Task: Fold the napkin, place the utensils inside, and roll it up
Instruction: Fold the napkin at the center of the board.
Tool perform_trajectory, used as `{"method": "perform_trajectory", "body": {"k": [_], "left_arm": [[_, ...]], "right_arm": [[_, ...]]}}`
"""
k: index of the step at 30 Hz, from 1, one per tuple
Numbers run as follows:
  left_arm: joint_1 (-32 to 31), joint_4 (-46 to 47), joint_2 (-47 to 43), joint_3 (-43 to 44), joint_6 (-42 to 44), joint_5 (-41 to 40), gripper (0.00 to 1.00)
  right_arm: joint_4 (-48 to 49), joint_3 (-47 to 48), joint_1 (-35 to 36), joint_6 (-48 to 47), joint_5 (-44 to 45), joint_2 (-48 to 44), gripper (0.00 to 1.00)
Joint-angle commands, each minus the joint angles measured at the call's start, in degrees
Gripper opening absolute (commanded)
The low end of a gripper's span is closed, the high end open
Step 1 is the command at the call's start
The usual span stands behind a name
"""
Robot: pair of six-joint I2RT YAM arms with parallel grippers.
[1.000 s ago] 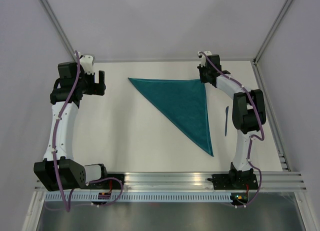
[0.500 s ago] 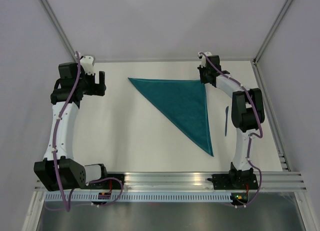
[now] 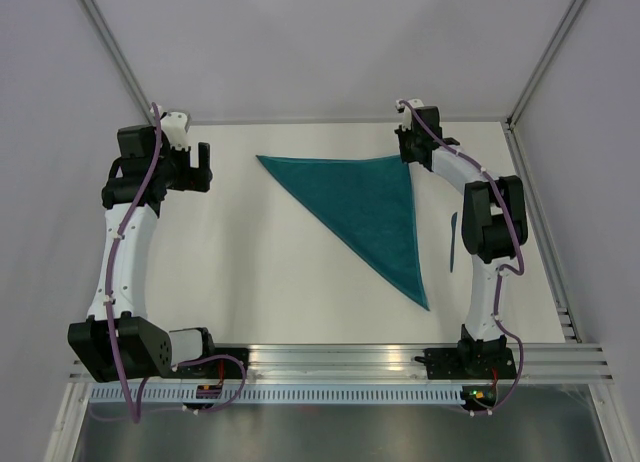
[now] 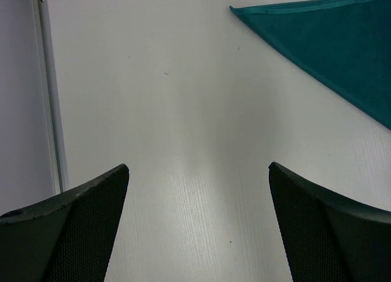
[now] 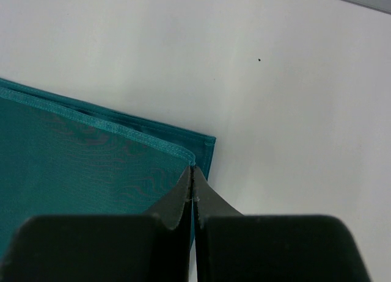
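Note:
The teal napkin [image 3: 370,207] lies folded into a triangle in the middle of the table, its long point toward the near edge. My right gripper [image 3: 408,154] is at its far right corner. In the right wrist view the gripper [image 5: 193,167] is shut, its tips pinching the hemmed corner of the napkin's [image 5: 79,166] upper layer. The dark blue utensil [image 3: 452,242] lies on the table right of the napkin, beside the right arm. My left gripper [image 3: 203,168] hovers open to the left of the napkin; the left wrist view shows the gripper [image 4: 198,169] over bare table, the napkin's [image 4: 330,44] left tip ahead.
White table [image 3: 260,272] inside a walled booth. A metal rail [image 3: 340,357] with the arm bases runs along the near edge. A frame post [image 4: 49,93] borders the table's left side.
My right gripper has edged slightly toward the far side with the napkin's corner, and the napkin's near point has shifted a little. The left arm has not moved.

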Motion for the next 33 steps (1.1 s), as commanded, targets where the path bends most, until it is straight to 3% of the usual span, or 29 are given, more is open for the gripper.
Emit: {"method": "perform_trajectory", "body": {"k": [1,25,27,31,33], "left_arm": [[0.26,1.61,0.13,-0.21,-1.62,0.92,0.98],[0.18,1.61,0.83,-0.21,-1.62,1.19,0.98],[0.27,1.61,0.92,-0.29,-1.62,1.36,0.98],[0.26,1.61,1.01,-0.38,-1.35,1.45,0.98],[0.26,1.61,1.10,-0.38,-1.18,1.63,0.98]], "right_arm": [[0.79,2.12,-0.35,0.51,0.59,1.18,0.00],[0.88,1.59,-1.32,0.60,0.42,3.38,0.01],[0.70,1.94,-1.32,0.60,0.51,3.56,0.07],[-0.09,2.55,-1.49,0.86,1.12,3.56,0.43],[-0.79,3.86,-1.58,1.12,1.12,3.65,0.51]]}}
